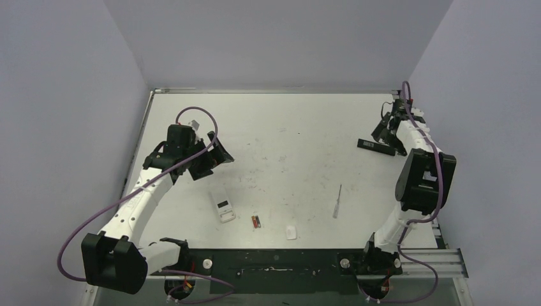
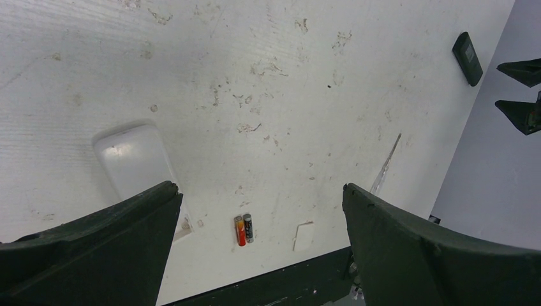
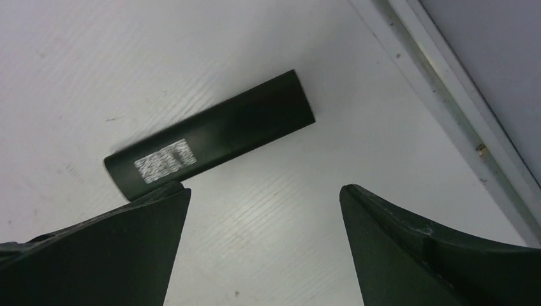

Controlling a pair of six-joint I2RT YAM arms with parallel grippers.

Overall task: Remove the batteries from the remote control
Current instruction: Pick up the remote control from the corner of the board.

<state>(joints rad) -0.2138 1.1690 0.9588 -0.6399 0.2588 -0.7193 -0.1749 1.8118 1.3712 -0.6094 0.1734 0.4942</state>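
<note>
Hanging open-jawed above the worktop's left half, the left claw (image 2: 261,189) is holding nothing, and the 2 batteries (image 2: 244,229) are lying together, touching, near the worktop's near edge between a white remote (image 2: 131,159) and a small white piece (image 2: 303,236). The right claw (image 3: 263,190) is gaping wide and empty just over a black remote (image 3: 210,137) by the far right corner, 1 fingertip (image 3: 169,191) overlapping its labelled end, contact unclear. Both arms are reaching forward, elbows bent, the left claw's finger (image 2: 127,229) hiding the white remote's near end.
</note>
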